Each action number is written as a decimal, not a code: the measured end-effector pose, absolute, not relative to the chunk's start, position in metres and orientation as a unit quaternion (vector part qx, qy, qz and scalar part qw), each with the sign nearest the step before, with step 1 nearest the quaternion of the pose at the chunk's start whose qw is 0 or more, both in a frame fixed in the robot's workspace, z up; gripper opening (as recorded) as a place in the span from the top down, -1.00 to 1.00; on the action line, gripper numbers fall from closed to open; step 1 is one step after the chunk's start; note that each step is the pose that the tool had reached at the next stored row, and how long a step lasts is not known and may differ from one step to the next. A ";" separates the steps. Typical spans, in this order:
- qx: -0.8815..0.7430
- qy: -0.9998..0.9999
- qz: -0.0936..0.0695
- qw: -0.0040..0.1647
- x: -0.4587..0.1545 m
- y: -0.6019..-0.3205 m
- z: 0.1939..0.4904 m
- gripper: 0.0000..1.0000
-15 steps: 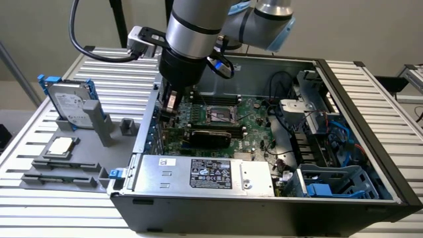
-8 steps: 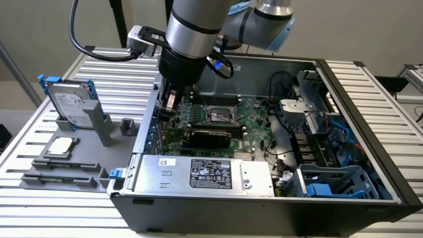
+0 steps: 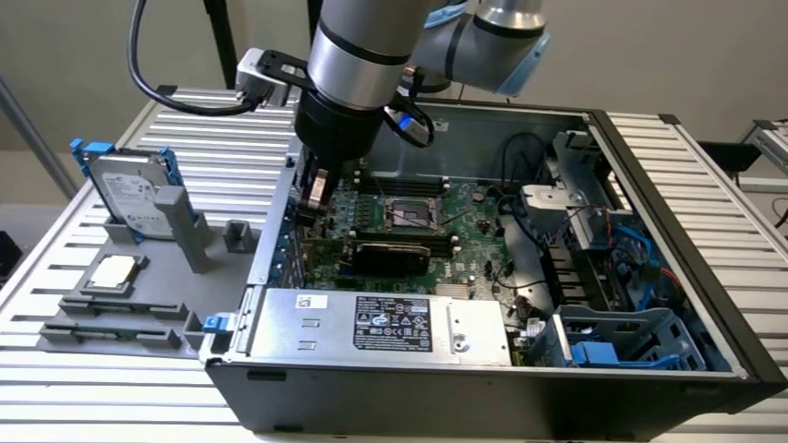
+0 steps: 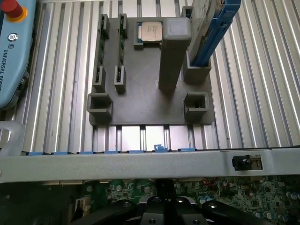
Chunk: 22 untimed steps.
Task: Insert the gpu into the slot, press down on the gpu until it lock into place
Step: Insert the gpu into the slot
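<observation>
Inside the case [image 3: 640, 305], at 9 o'clock of the motherboard [image 3: 474, 212], the pincer [image 3: 314, 198] hangs closed, holding nothing; the gpu [image 3: 391, 254] looks seated, locking unconfirmed.

Arm [image 3: 364, 55] reaching down, wrist tilted, gripper [image 3: 314, 198] w/ fingers closed

Black gpu [image 3: 394, 252], green motherboard [image 3: 474, 263], grey ribbed table [image 3: 111, 388], blue caddy [image 3: 634, 346].
</observation>
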State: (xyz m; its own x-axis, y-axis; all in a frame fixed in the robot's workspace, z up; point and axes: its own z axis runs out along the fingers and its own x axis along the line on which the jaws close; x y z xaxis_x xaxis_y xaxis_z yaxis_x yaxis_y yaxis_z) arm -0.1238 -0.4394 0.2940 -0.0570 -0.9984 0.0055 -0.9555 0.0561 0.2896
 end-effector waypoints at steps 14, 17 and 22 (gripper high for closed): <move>0.682 -0.722 -0.082 0.078 -0.115 -0.439 0.306 0.79; 0.684 -0.724 -0.063 0.058 -0.114 -0.439 0.306 0.79; 0.687 -0.726 -0.034 0.024 -0.112 -0.440 0.306 0.79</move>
State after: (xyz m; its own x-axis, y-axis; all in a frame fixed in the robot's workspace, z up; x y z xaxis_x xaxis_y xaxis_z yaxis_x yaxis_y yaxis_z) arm -0.1122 -0.4396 0.3056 -0.0557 -0.9984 -0.0117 -0.9951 0.0545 0.0824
